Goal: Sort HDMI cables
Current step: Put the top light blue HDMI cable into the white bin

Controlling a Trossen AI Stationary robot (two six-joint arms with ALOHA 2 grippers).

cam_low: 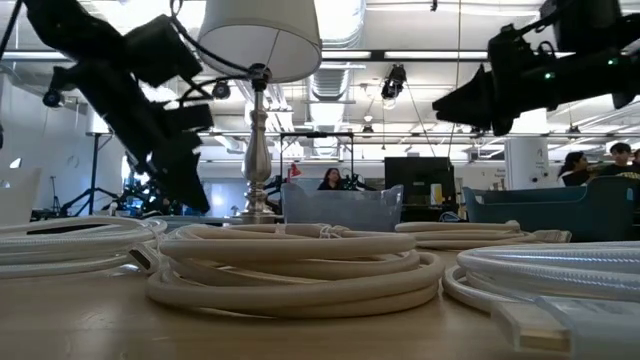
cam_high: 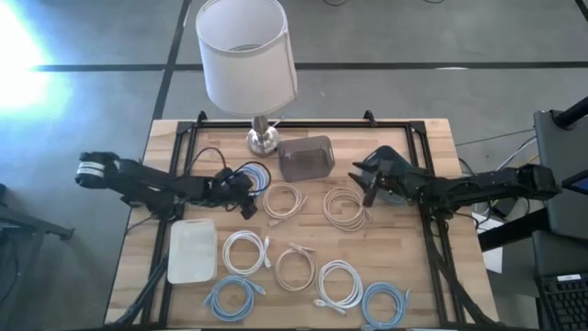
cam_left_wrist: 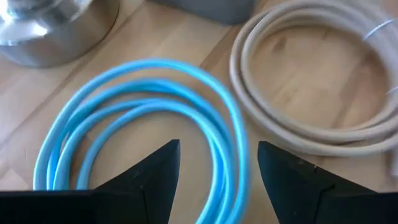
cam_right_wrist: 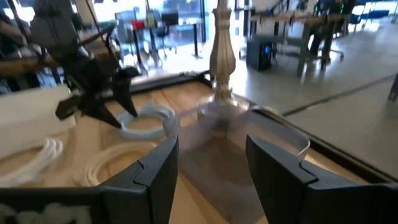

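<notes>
Several coiled HDMI cables lie flat on the wooden table. A bright blue coil sits by the lamp base. Two beige coils lie mid-table. Nearer the front edge are white coils, a beige one and light blue ones. My left gripper is open just above the blue coil, its fingers astride one side of the loop. My right gripper is open and raised, beside a teal bin.
A lamp with a white shade and metal base stands at the far edge. A grey bin sits beside it. A flat white box lies on the left. A black frame rims the table. People show in the room behind.
</notes>
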